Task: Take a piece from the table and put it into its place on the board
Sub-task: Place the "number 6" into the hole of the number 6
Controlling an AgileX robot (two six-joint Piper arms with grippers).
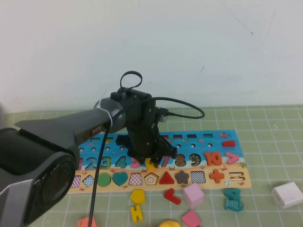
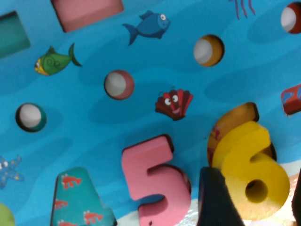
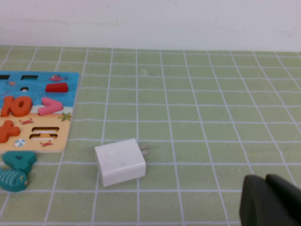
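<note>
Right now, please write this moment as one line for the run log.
left gripper: over the board, part open around yellow 6 | 6: above its slot beside pink 5, not seated | right gripper: parked over the table

The board (image 1: 222, 142) has a blue upper part and a tan lower strip. On the blue, the yellow 6 (image 2: 254, 176) sits beside a pink 5 (image 2: 153, 176), with a teal 4 bearing red crabs (image 2: 77, 197) beyond the 5. Further along the board are a brown 8 (image 1: 180, 161), a dark 9 (image 1: 194, 159) and an orange 10 (image 1: 213, 158). The strip carries a green circle (image 1: 103, 179), teal heart (image 1: 120, 178), red triangle (image 1: 166, 178), orange plus (image 1: 216, 175) and checkered squares. The table (image 3: 211, 117) is pale green with a white grid; off the board's end lies a white charger block (image 3: 120, 161). The left gripper (image 1: 156, 158) is black, over the 6; the right gripper (image 3: 270, 202) is black, near the charger.
</note>
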